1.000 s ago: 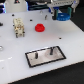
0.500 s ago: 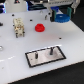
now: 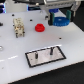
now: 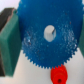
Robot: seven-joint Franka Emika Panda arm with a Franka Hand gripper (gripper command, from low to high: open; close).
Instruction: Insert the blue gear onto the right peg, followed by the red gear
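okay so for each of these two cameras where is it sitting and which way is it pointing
Exterior view: off the arm, raised, looking down across the white table at the peg plate; the gripper shows at the top.
Wrist view: on the wrist, looking down along the gripper; a green finger shows beside the blue gear.
Shared: the blue gear and red gear.

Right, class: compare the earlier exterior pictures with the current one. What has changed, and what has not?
The gripper, shut on the blue gear, has carried it slightly lower in the exterior view, toward the grey plate; the shift is small. Nothing was picked up or released. The red gear, the plate and its pegs stayed put.
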